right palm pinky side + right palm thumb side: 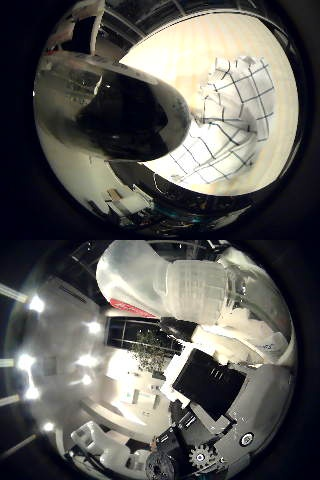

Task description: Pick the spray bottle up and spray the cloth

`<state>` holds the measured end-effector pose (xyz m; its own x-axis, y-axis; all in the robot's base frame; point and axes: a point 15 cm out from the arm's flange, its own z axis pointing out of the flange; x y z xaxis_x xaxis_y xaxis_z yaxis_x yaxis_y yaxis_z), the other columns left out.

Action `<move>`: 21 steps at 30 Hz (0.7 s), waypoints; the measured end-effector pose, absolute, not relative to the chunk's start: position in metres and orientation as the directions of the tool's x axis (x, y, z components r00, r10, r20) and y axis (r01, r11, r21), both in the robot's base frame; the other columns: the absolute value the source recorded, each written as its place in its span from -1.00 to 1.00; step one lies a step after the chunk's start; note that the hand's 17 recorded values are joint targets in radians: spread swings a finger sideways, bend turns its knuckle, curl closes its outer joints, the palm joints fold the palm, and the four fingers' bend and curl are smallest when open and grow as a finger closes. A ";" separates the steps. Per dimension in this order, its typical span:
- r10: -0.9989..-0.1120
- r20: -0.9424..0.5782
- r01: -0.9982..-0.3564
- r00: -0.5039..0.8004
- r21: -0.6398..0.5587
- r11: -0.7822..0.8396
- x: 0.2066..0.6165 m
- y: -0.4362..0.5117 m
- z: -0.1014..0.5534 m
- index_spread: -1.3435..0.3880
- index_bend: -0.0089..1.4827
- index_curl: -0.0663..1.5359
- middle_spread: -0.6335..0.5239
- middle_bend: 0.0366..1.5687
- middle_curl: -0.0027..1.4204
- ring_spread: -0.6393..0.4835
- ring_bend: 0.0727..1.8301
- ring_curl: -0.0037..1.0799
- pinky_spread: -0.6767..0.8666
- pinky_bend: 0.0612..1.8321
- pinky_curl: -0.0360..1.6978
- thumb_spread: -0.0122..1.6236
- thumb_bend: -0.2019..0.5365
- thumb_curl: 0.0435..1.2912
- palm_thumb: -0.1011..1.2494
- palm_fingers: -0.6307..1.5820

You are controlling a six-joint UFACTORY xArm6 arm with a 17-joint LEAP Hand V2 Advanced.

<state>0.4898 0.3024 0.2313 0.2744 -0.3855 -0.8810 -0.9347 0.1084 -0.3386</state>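
- Our hand point(210, 385) is wrapped around the spray bottle point(115, 115), its white and black parts pressed close against the bottle's neck and head in the thumb-side palm view.
- We see the bottle's clear, rounded body filling much of the little-finger-side palm view, so it sits right against the palm.
- We make out the ribbed white collar point(192, 290) of the bottle just beside the hand's parts, with the translucent shoulder of the bottle next to it.
- We see a small red band point(131, 308) on the bottle near that collar; what it is, we cannot tell.
- We find the cloth point(232, 120), white with a dark grid pattern, lying crumpled on the pale table point(170, 55).
- We see the bottle held clear above the table, with the cloth showing beyond the bottle's rounded end.
- We cannot tell whether the nozzle points at the cloth.
- We see ceiling lights point(30, 362) and a dark window point(135, 335) in the room past the hand in the thumb-side view.
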 end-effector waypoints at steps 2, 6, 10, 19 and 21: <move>-0.356 -0.893 -0.933 0.277 -0.339 0.122 0.490 0.308 0.216 0.35 0.61 -0.04 -0.01 0.74 -0.17 -0.12 0.60 0.10 -0.36 0.04 0.63 0.14 -0.49 0.28 0.73 0.65; -0.310 -0.915 -0.939 0.257 -0.312 0.143 0.492 0.319 0.194 0.36 0.61 -0.04 -0.01 0.73 -0.17 -0.12 0.60 0.10 -0.36 0.04 0.61 0.15 -0.49 0.27 0.72 0.65; -0.275 -0.929 -0.941 0.247 -0.297 0.160 0.507 0.333 0.181 0.35 0.60 -0.04 -0.01 0.73 -0.17 -0.12 0.60 0.10 -0.36 0.04 0.60 0.16 -0.49 0.27 0.71 0.65; -0.226 -0.933 -0.933 0.280 -0.320 0.165 0.536 0.361 0.174 0.36 0.59 -0.04 -0.01 0.73 -0.17 -0.12 0.60 0.10 -0.37 0.05 0.59 0.19 -0.49 0.26 0.70 0.66; -0.224 -0.934 -0.933 0.279 -0.319 0.169 0.544 0.364 0.168 0.36 0.59 -0.04 -0.01 0.73 -0.17 -0.13 0.60 0.10 -0.37 0.05 0.59 0.19 -0.49 0.25 0.69 0.66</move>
<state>0.5444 0.3639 0.1681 0.2788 -0.2241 -0.9338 -0.9326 0.1689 -0.3190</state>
